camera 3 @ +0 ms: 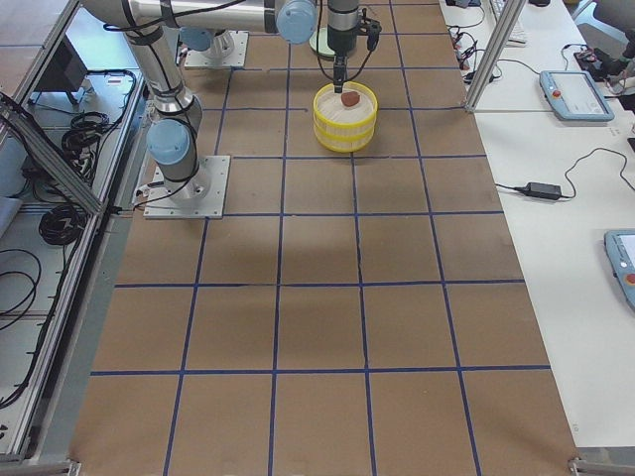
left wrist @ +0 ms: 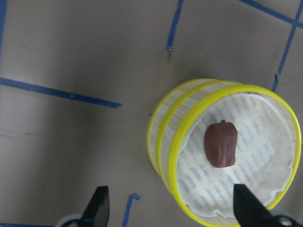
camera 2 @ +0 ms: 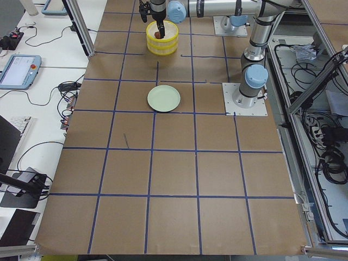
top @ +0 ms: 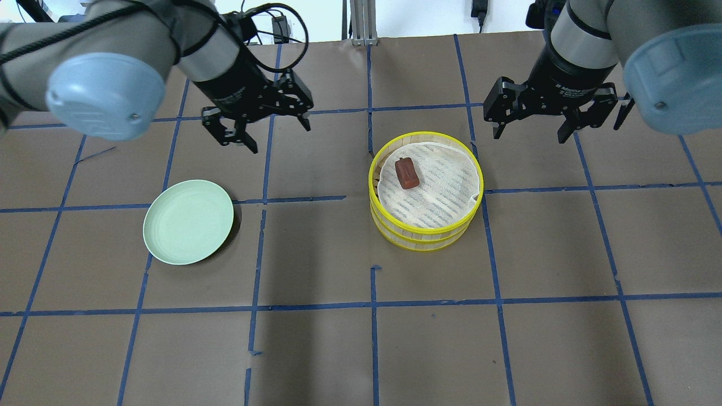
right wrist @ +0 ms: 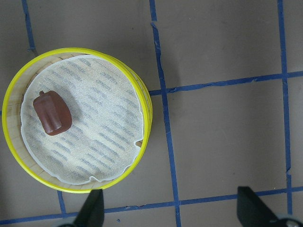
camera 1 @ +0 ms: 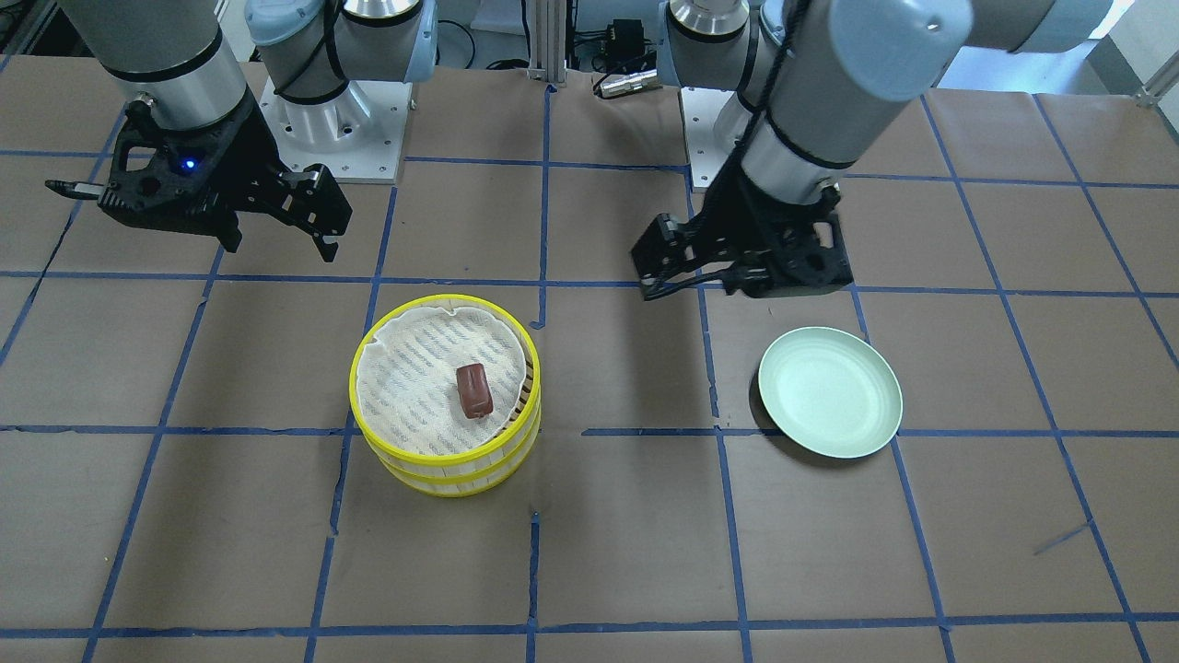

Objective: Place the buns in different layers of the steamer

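Two bamboo steamer layers with yellow rims stand stacked, the top layer point(top: 426, 228) on the lower layer point(top: 426, 247). The dark reddish-brown bun point(top: 407, 173) lies on the top layer's white cloth liner point(top: 440, 192); it also shows in the front view point(camera 1: 473, 390) and in both wrist views point(left wrist: 220, 144) point(right wrist: 52, 113). The white bun is not in view. My left gripper point(top: 279, 138) is open and empty, above the table between plate and steamer. My right gripper point(top: 530, 137) is open and empty, beyond the steamer's right side.
A pale green plate point(top: 188, 221) lies bare on the left part of the table, near my left gripper. The brown table cover point(top: 361, 338) carries a grid of blue tape lines. The arm bases point(camera 1: 332, 120) stand at the table's robot side.
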Controlling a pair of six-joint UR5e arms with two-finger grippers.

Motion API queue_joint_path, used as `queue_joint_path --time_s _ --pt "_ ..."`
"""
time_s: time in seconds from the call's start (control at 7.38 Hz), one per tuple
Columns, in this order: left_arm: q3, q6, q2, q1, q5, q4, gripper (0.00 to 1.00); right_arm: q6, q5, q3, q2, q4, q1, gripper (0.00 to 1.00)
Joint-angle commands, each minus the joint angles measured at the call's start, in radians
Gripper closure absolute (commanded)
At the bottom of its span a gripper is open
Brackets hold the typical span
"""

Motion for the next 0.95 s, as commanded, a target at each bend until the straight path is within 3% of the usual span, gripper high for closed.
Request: queue_joint_path --time_s 0.0,0.14,0.41,0.81 --pt "0.018 0.237 0.096 0.11 0.243 -0.159 0.0 -0.001 0.0 -0.005 0.0 0.0 0.001 0.01" --pt "0.031 0.23 0.07 0.103 0.277 -0.144 0.0 -0.001 0.0 -0.005 0.0 0.0 0.004 0.01" --pt "0.039 0.238 0.025 0.046 0.259 -0.042 0.0 0.002 0.0 -0.005 0.0 0.0 0.006 0.01" --pt "0.04 0.236 0.036 -0.02 0.198 -0.043 0.0 0.004 0.0 -0.007 0.0 0.0 0.006 0.01"
